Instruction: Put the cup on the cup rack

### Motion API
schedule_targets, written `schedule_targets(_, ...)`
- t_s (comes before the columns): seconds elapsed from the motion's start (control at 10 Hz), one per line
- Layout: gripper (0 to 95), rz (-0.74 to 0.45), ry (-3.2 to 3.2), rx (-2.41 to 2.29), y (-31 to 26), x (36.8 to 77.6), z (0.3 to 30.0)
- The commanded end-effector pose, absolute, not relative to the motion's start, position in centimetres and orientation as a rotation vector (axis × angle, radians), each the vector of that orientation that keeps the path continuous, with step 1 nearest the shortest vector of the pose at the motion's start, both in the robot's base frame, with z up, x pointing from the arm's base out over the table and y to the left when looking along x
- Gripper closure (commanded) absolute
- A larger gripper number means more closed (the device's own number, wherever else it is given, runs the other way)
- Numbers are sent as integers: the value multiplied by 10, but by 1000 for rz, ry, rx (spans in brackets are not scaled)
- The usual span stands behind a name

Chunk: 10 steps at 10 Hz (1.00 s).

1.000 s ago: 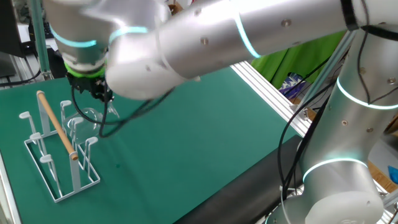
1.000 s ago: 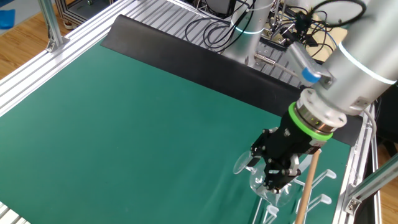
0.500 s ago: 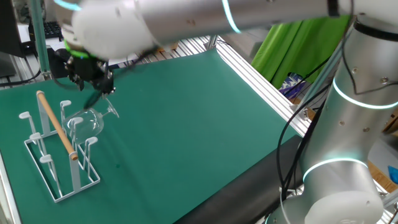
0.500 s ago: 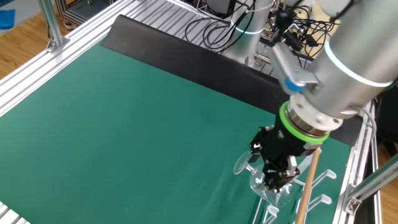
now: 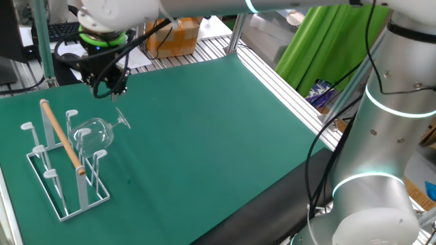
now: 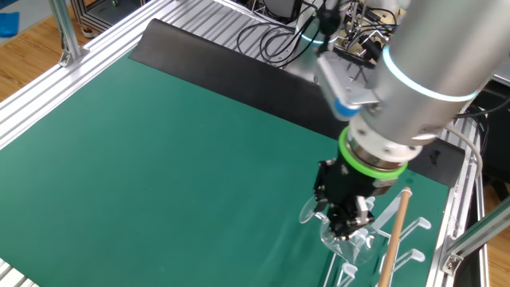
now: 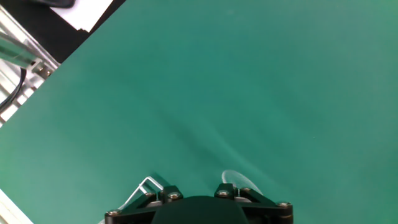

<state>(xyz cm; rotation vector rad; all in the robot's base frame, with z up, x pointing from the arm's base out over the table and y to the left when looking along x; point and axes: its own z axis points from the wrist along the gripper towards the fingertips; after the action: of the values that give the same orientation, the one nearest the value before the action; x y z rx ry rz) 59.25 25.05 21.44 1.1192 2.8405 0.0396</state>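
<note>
I see the cup point(image 5: 95, 131) hanging tilted on the cup rack point(image 5: 63, 160), foot outward; my gripper point(image 5: 114, 90), just above that foot, grips nothing, its opening unclear.

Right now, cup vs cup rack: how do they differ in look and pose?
The cup is clear glass, tilted with its foot sticking out sideways; the cup rack is white wire with a wooden rod and stands upright on the mat. The cup hangs on the rack's pegs; the rack carries it.
</note>
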Motion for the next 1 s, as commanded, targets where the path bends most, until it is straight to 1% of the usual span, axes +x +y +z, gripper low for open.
schedule_targets(0.1,570,56,2856,1096,243,598,212)
schedule_targets(0.4,570,72,2868,1076,235,605,205)
schedule_targets(0.7,570,107,2876,1049,224,614,188)
schedule_targets(1.0,570,103,2864,1054,226,619,174)
